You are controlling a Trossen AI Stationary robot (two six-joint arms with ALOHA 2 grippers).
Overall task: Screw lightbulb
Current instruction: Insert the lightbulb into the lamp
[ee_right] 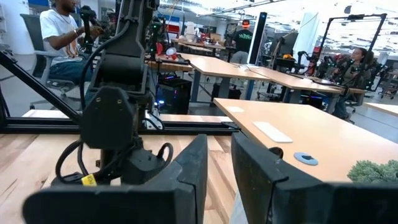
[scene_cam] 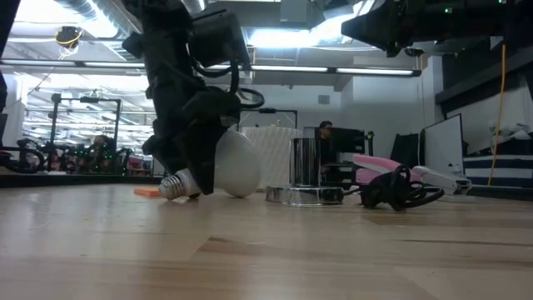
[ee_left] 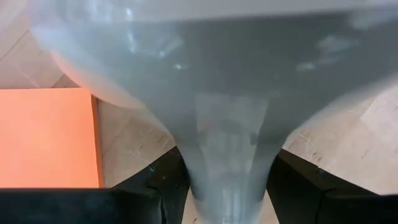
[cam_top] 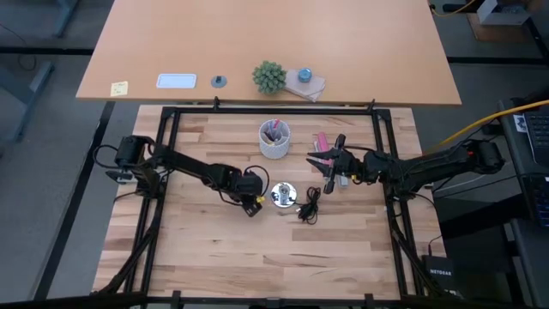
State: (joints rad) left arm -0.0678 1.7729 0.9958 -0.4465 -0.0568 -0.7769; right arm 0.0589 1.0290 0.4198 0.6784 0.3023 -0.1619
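The left end effector [scene_cam: 190, 179] is clamped on the lightbulb [scene_cam: 229, 164] (resting on the worktop [scene_cam: 266, 250]); the right end effector [cam_top: 328, 166] hovers, fingers slightly apart.

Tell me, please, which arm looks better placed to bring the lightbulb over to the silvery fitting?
Probably the left. The left gripper is shut on the lightbulb, which lies on the table close beside the silvery fitting. The right gripper hovers farther away, near the pink items, holding nothing.

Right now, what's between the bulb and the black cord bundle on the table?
The round silvery fitting stands between the lightbulb, held in the left hand, and the black cord; the low view shows it, and the high view agrees.
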